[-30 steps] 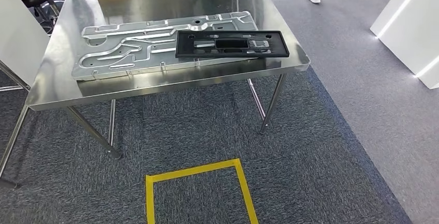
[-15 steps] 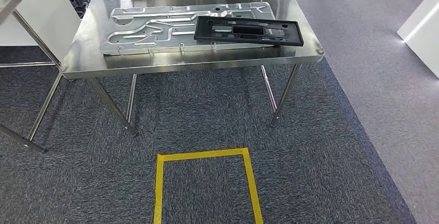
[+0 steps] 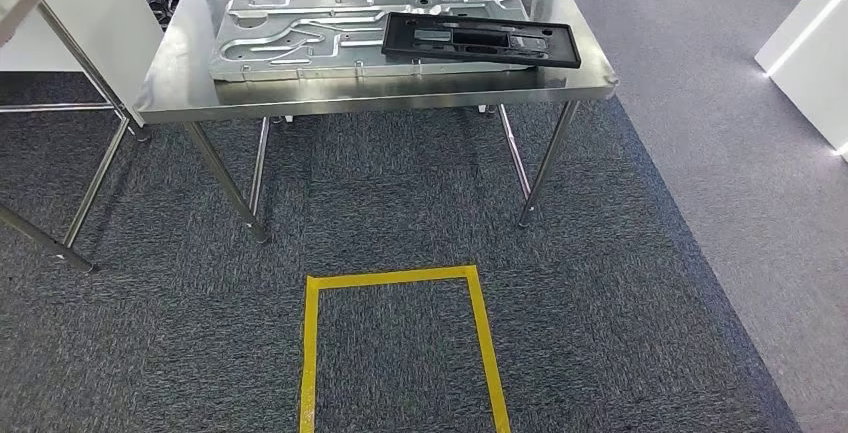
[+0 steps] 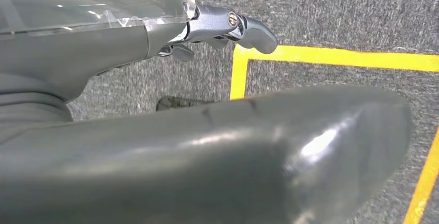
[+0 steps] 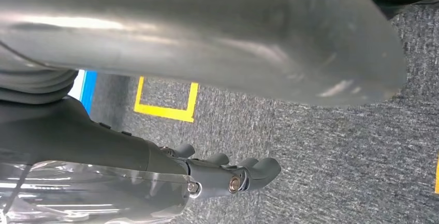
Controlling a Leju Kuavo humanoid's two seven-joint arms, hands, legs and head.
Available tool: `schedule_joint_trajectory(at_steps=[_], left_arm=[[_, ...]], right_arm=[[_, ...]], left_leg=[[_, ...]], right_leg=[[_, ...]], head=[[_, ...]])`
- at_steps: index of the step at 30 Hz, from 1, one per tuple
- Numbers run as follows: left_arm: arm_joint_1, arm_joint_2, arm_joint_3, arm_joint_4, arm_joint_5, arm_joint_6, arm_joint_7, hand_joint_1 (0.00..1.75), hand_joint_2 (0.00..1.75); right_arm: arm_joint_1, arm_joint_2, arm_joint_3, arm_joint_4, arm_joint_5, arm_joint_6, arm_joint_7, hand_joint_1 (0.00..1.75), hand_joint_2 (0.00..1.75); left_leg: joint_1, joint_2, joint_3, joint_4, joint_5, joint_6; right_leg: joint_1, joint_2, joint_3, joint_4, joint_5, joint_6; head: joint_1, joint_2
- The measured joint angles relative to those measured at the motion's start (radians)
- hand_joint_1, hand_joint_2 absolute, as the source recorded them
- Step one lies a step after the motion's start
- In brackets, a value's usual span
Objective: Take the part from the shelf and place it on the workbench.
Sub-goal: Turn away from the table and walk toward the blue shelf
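both hands are hanging empty over the carpet, the left hand [image 4: 228, 25] and right hand [image 5: 228, 177] with fingers loosely apart; the black part [image 3: 480, 39] is lying well ahead on the steel workbench [image 3: 380, 93], overlapping a metal panel [image 3: 300, 38], risking sliding if bumped; beyond, grey floor is stretching away

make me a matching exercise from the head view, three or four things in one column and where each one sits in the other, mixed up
Things:
1. black part
2. silver metal panel
3. yellow tape outline
4. workbench

Places:
a. stuck on the carpet
b. flat on the workbench top
c. standing on the carpet beyond the tape
d. lying partly on the metal panel

Pairs: 1-d, 2-b, 3-a, 4-c
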Motion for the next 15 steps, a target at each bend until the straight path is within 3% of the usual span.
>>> schedule_joint_trajectory(at_steps=[1,3,4,6,8,9,10,11,13,15], left_arm=[[0.0,0.0,0.0,0.0,0.003,0.0,0.003,0.0,0.0],[-0.001,0.0,0.001,0.0,0.01,0.0,0.008,0.0,0.0],[0.0,0.0,0.001,0.0,0.013,0.001,0.011,0.0,0.0],[0.001,0.0,0.002,0.0,0.019,0.001,0.017,0.0,0.0],[0.003,0.0,0.003,0.0,0.024,0.0,0.023,0.0,0.0],[0.004,0.0,0.003,0.0,0.026,0.001,0.025,0.0,0.0],[0.005,-0.001,0.004,0.0,0.027,0.001,0.027,0.0,0.0],[0.005,-0.001,0.004,0.0,0.028,0.001,0.027,0.0,0.0],[0.005,0.0,0.005,0.0,0.028,0.002,0.028,0.0,0.0],[0.004,0.001,0.007,0.0,0.029,0.003,0.028,0.0,0.0]], right_arm=[[0.0,0.0,-0.001,0.0,0.0,-0.001,0.006,0.0,0.0],[0.0,0.002,-0.003,0.0,-0.001,-0.001,0.024,0.0,0.0],[0.001,0.002,-0.005,0.0,-0.003,-0.001,0.033,0.0,0.0],[0.003,0.003,-0.01,0.0,-0.005,0.002,0.046,0.0,0.87],[0.004,0.002,-0.015,0.0,-0.006,0.003,0.056,0.0,1.75],[0.004,0.002,-0.018,0.0,-0.006,0.004,0.06,0.0,1.75],[0.004,0.002,-0.02,0.0,-0.006,0.004,0.063,0.0,1.75],[0.004,0.002,-0.021,0.0,-0.006,0.005,0.066,0.0,1.75],[0.004,0.002,-0.024,0.0,-0.007,0.006,0.07,0.0,1.75],[0.004,0.003,-0.025,0.0,-0.009,0.007,0.072,0.0,1.75]], left_leg=[[0.0,0.0,-0.004,0.0,0.007,-0.006],[0.001,0.0,-0.009,0.003,0.015,-0.019],[0.002,0.0,-0.016,0.016,0.004,-0.024],[0.005,0.0,-0.051,0.104,-0.059,-0.033],[0.007,0.0,-0.103,0.247,-0.136,-0.04],[0.008,0.0,-0.117,0.296,-0.154,-0.042],[0.008,0.0,-0.113,0.309,-0.151,-0.042],[0.008,0.0,-0.088,0.278,-0.13,-0.041],[0.006,0.0,-0.003,0.14,-0.078,-0.031],[0.002,0.001,0.056,0.035,-0.058,-0.02]], right_leg=[[0.003,0.001,0.017,-0.033,-0.01,-0.006],[0.003,-0.002,0.014,-0.048,-0.007,-0.018],[0.001,-0.004,0.011,-0.05,-0.001,-0.026],[0.0,-0.011,0.002,-0.051,0.01,-0.038],[0.004,-0.015,-0.011,-0.048,0.017,-0.044],[0.005,-0.016,-0.017,-0.045,0.02,-0.044],[0.007,-0.016,-0.022,-0.04,0.021,-0.044],[0.007,-0.016,-0.027,-0.035,0.022,-0.043],[0.009,-0.016,-0.034,-0.025,0.02,-0.04],[0.011,-0.017,-0.04,-0.017,0.018,-0.032]], head=[[0.0,0.0],[0.0,0.0],[0.0,0.0],[0.0,0.0],[0.0,0.0],[0.0,0.0],[0.0,0.0],[0.0,0.0],[0.0,0.0],[0.0,0.0]])
